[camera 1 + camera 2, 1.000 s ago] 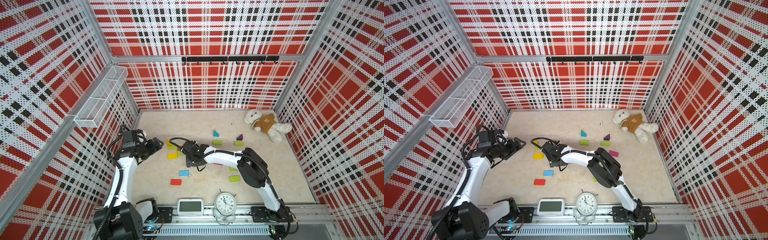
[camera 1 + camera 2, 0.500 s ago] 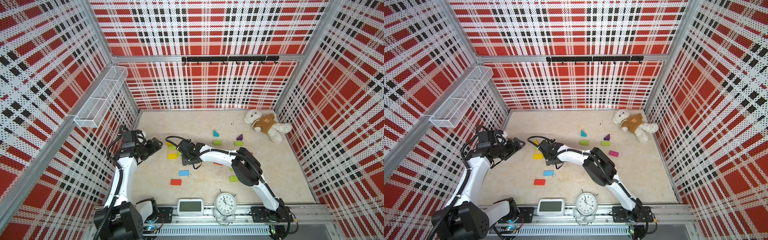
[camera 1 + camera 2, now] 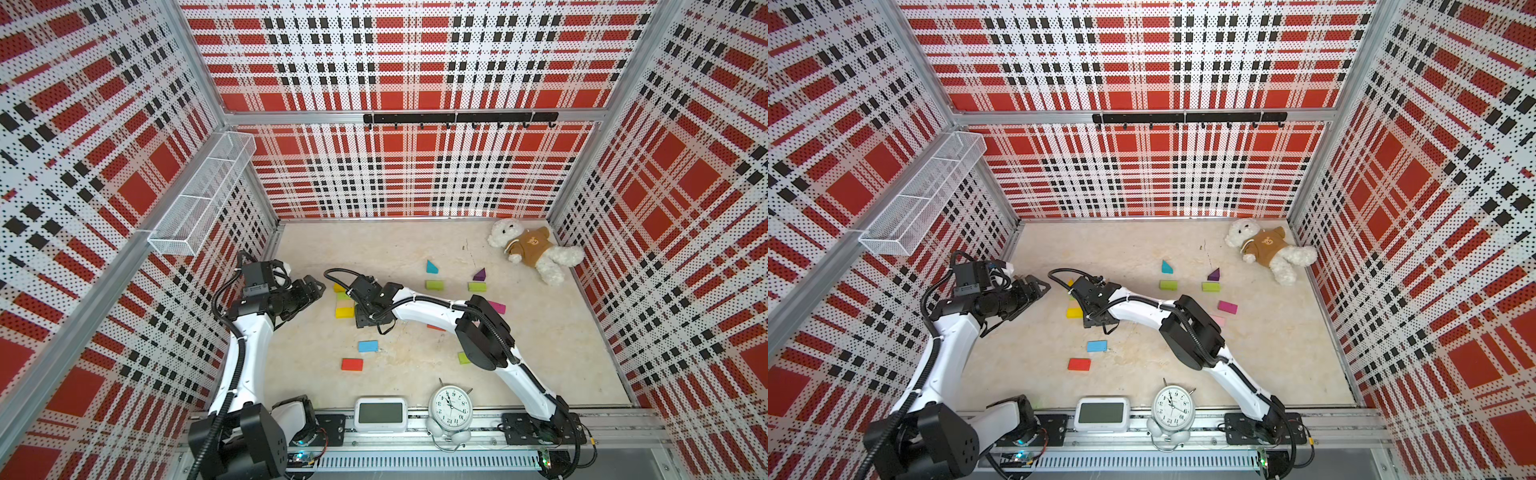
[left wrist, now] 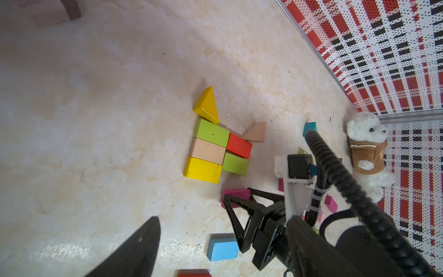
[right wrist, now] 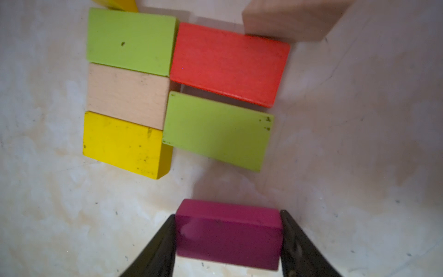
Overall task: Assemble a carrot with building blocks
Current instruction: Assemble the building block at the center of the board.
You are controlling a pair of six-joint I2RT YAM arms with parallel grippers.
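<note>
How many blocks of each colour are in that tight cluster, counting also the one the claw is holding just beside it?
lime bricks: 2
yellow brick and yellow wedge: 2
wood brick and wood wedge: 2
red brick: 1
magenta brick, in the right gripper: 1
Total: 8

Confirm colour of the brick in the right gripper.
Magenta brick, held by the right gripper; clearest in the right wrist view.

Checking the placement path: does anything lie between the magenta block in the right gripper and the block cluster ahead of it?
Nothing visible. In the right wrist view, only bare table separates the magenta block, held in the right gripper, from the nearest lime block.
</note>
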